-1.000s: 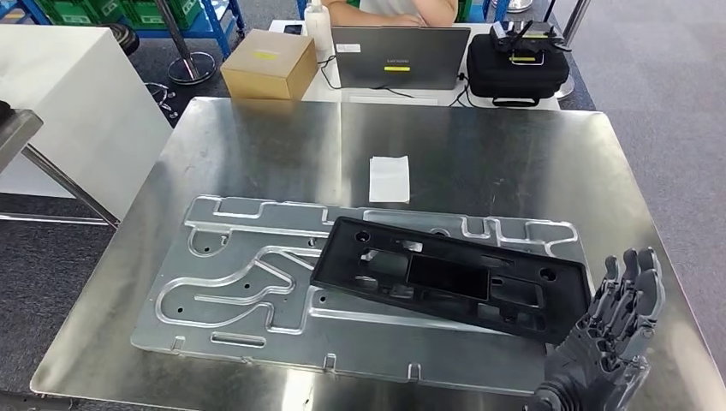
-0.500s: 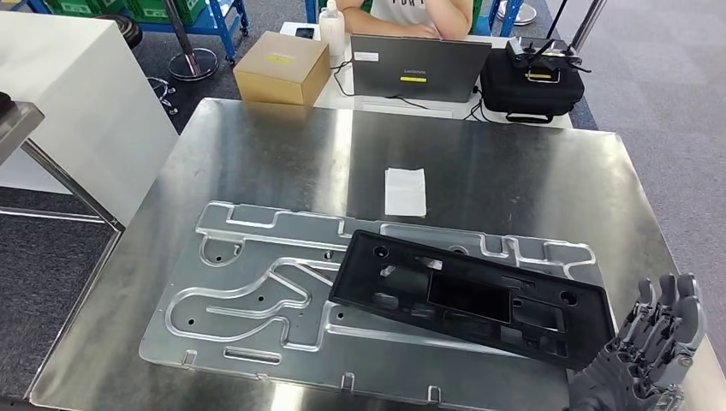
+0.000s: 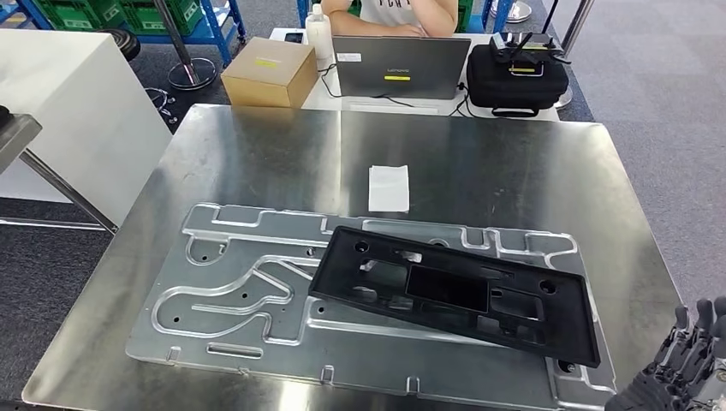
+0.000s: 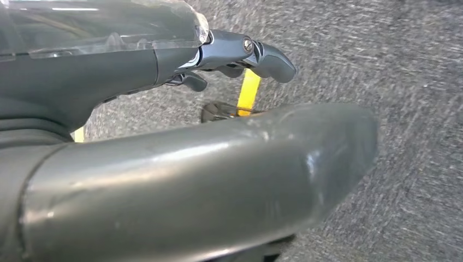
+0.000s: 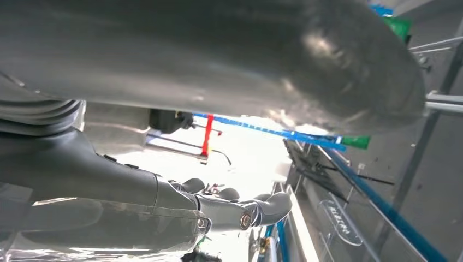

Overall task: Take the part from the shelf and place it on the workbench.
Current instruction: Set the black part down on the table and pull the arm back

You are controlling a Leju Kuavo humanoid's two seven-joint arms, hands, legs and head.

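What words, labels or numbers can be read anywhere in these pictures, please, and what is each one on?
None can be read with certainty.
Laptop: a yellow strip and a white sticker on its lid, both too small to read.
Cardboard box: a yellow label, blurred.
Black case: a yellow tag, too small.
Person's shirt: dark letters cut off by the picture's edge.
Black part, metal plate and white paper: no text.

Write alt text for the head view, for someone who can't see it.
A black plastic part lies flat and slightly skewed on a grooved metal fixture plate on a steel workbench. The robot's right hand sits off the near right corner, holding nothing. A white paper slip lies farther back.
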